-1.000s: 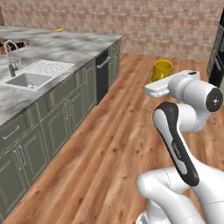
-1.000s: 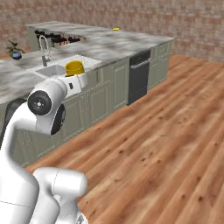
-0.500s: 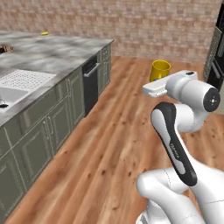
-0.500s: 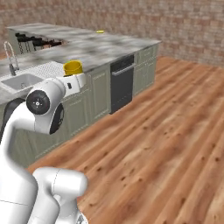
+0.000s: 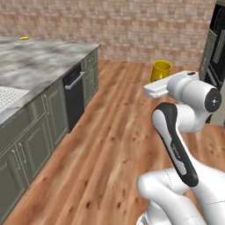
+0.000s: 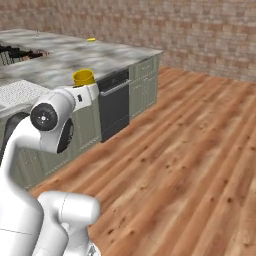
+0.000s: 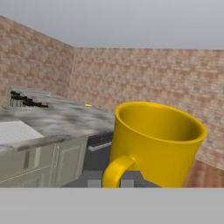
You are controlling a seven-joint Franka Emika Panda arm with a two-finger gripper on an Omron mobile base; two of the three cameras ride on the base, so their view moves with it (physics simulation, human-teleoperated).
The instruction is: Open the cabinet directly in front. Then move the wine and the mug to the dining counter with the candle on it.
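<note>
Brick walls and plank floor surround me. My gripper is clamped on the upright yellow-orange ceramic mug, marble worktop at nine o'clock.

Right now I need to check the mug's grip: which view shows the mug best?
The hand view: the mug looms close, upright, handle toward the camera, held by its handle. The left base view shows it small beyond the arm; the right base view shows just its rim above the end effector.
</note>
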